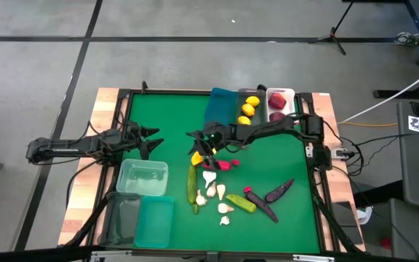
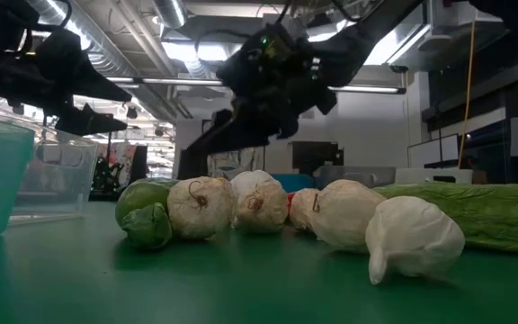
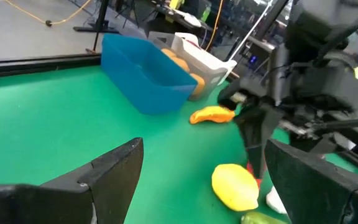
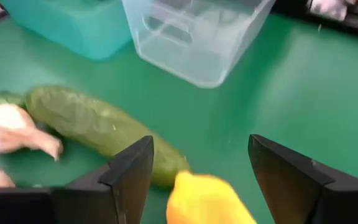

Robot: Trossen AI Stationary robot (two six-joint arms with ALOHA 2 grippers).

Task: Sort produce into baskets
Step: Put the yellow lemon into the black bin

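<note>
A yellow lemon (image 1: 196, 156) lies on the green mat, and it also shows in the left wrist view (image 3: 235, 186) and the right wrist view (image 4: 207, 199). My right gripper (image 1: 201, 148) hangs open just above it, fingers slanting down to the left, one on each side (image 4: 197, 149). An orange carrot (image 3: 213, 115) lies beyond the lemon, toward the blue basket (image 1: 220, 105). A green cucumber (image 4: 98, 127) lies beside the lemon. My left gripper (image 1: 153, 138) is open and empty over the mat's left part, pointing toward the lemon.
Lemons fill the grey-clear basket (image 1: 249, 109) and red apples the white one (image 1: 278, 105). Pale clear (image 1: 142, 177), dark clear (image 1: 122, 218) and teal (image 1: 155, 222) baskets stand near left. Garlic (image 1: 213, 185), cucumbers (image 1: 240, 202), eggplants (image 1: 278, 191) and a pink pepper (image 1: 224, 164) lie mid-mat.
</note>
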